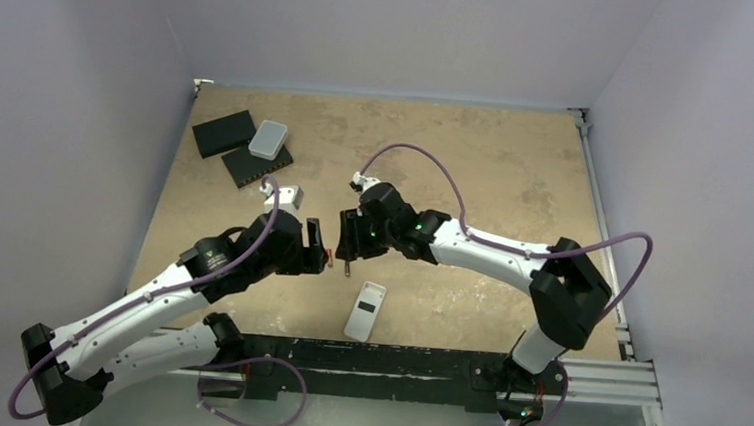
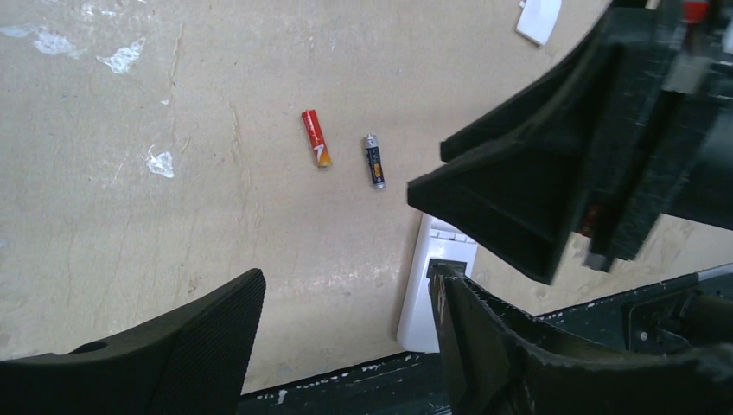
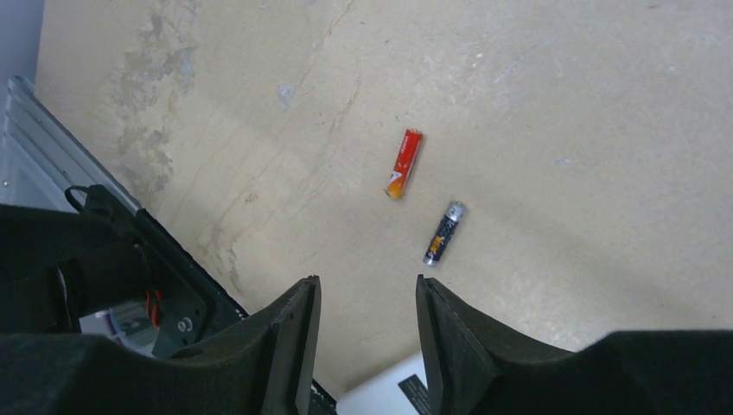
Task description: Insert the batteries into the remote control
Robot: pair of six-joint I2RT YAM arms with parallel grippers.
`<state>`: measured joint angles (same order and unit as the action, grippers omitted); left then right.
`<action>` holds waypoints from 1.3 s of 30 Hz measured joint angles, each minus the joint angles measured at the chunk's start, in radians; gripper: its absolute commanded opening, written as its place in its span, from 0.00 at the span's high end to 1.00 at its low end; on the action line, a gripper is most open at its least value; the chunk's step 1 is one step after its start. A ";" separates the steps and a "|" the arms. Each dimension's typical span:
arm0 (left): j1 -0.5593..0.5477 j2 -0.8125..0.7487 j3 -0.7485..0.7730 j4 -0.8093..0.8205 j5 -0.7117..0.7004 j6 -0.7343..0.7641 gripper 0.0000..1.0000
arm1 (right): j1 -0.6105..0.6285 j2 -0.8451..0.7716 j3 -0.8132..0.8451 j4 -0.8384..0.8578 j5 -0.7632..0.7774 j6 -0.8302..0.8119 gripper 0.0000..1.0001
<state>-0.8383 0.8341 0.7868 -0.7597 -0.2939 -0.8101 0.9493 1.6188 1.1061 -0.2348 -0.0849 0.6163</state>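
Hands. The fingers of my left hand (image 2: pixel 346 281) stand wide apart with nothing between them, and bare desk (image 2: pixel 130 216) shows through the gap. The fingers of my right hand (image 3: pixel 367 290) stand at a moderate gap, narrower than the left, and nothing sits between them either. Neither hand touches a task item.

Position. In the top view both hands hang over the middle of the desk with their tips facing each other and close together. In the left wrist view the black fingers of my right hand fill the upper right.

Batteries. Both lie flat on the desk below the hands, outside the remote. The reddish-orange battery (image 2: pixel 316 137) and the dark battery (image 2: pixel 374 161) lie roughly parallel, near each other but not touching. In the top view I cannot make them out with certainty.

Remote. The remote control (image 1: pixel 364 310) lies flat near the near edge of the desk, just ahead of the black rail (image 1: pixel 393 359), and apart from both batteries. Its white side is up, with a small dark rectangle near the far end. In the left wrist view the dark battery is the closer of the two to it, and one of my left fingers hides part of it.

Other items. Two flat black slabs (image 1: pixel 220 134) and a light grey box (image 1: pixel 268 139) sit at the far left corner of the desk, well apart from the task items. The box rests on the slabs.
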 measured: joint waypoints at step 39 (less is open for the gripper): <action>0.000 -0.233 0.092 -0.148 -0.060 0.027 0.16 | 0.015 0.528 0.478 -0.142 0.103 -0.196 0.68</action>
<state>-0.8383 0.6006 0.8787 -0.9077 -0.3534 -0.7830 0.9642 2.1464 1.5837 -0.3771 0.0185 0.4198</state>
